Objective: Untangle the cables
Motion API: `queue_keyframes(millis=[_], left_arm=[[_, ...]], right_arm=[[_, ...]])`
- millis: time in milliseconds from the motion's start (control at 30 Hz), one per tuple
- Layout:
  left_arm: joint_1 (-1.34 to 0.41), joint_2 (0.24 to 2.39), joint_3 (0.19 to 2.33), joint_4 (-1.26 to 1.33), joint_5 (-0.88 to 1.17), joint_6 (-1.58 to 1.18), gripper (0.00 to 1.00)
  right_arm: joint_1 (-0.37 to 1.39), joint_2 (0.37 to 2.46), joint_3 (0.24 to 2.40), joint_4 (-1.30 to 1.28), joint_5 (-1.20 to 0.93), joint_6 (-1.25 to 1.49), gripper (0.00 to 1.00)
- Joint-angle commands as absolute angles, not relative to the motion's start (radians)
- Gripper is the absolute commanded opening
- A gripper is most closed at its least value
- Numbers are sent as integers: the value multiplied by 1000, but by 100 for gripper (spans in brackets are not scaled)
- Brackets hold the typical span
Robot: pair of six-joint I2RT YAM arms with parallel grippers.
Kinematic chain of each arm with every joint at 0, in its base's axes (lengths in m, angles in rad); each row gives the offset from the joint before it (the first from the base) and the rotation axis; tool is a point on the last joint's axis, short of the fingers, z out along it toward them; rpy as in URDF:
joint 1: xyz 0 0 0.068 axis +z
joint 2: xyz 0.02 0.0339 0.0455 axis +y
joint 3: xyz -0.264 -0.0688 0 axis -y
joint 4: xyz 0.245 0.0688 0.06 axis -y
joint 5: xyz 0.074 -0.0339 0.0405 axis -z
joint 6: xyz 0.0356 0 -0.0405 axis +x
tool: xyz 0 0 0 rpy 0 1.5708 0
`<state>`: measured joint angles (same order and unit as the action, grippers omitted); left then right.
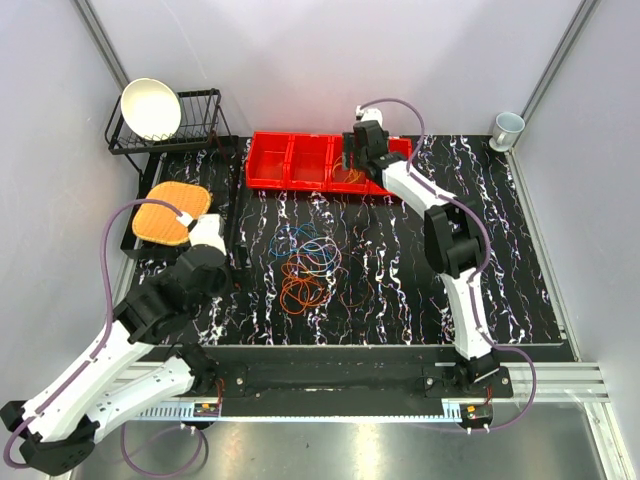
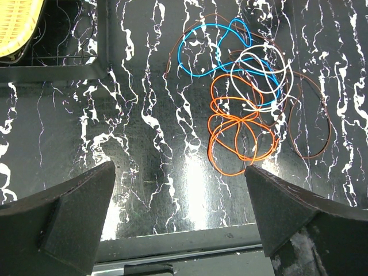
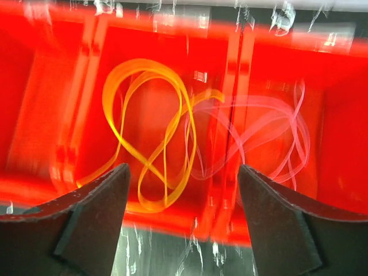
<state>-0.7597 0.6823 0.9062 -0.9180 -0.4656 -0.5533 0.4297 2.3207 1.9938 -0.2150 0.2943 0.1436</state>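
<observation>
Left gripper (image 2: 179, 172) hangs over the table's (image 1: 520, 280) near-left part, jaws spread and empty, facing the tangle. Mid-table the cables (image 1: 308, 268) overlap: the orange cable (image 2: 236, 138) lies nearest, the white cable (image 2: 259, 75) and blue cable (image 2: 198, 52) cross beyond it, and a brown cable (image 2: 322, 123) loops beside them. At the far edge the right gripper (image 3: 183, 169), fingers wide and holding nothing, hovers above the red bins (image 1: 270, 183). A yellow cable (image 3: 172, 115) lies in one compartment and a pale cable (image 3: 276, 132), blurred, in the next. The orange loop's free near edge looks the best place to pinch; a slow lift should let the crossings slip off.
</observation>
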Motion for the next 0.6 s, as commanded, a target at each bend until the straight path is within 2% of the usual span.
queue_keyframes(millis=[0, 233, 367, 567], left_arm=[[-744, 706, 911, -870, -472, -545, 99], [-742, 781, 874, -738, -443, -607, 99], [-742, 911, 882, -632, -420, -604, 99], [-741, 1152, 983, -583, -380, -594, 98]], right_arm=[[428, 2137, 1827, -16, 229, 175, 83], [428, 2024, 1675, 95, 201, 201, 83], [428, 1961, 1565, 159, 181, 204, 83], [426, 1922, 1514, 186, 201, 195, 84]])
